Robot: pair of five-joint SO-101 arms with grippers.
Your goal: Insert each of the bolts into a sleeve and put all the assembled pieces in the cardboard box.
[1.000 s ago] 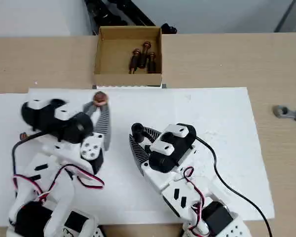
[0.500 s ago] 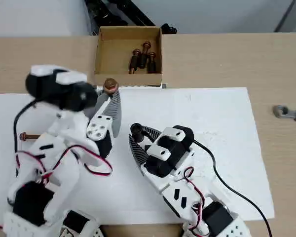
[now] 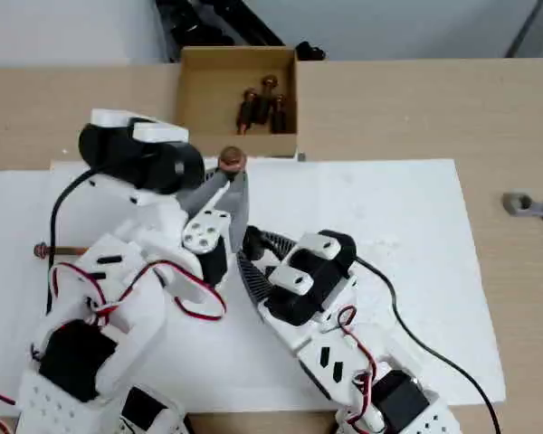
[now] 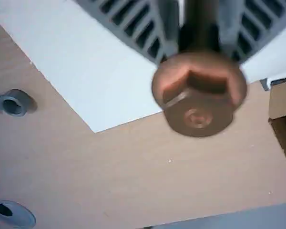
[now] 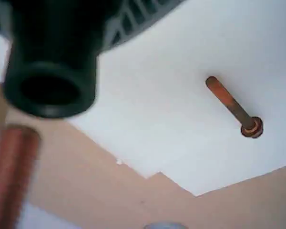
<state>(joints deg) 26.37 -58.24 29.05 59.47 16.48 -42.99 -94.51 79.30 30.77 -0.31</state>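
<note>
The left pincer (image 3: 228, 178) was clamped on a copper bolt (image 3: 232, 161), whose hex head poked out past the fingertips. Just beyond that head stood the cardboard box (image 3: 192, 99), with assembled pieces (image 3: 262, 104) inside. The right pincer (image 3: 251, 246), close beside the left one, gripped a black sleeve (image 3: 252, 237). A spare bolt (image 3: 52, 250) lay on the white sheet (image 3: 389, 208), well to the left of the left pincer's fingers.

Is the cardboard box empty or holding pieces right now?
Not empty: the box holds three bolt pieces lying close together, seen in the high view.
</note>
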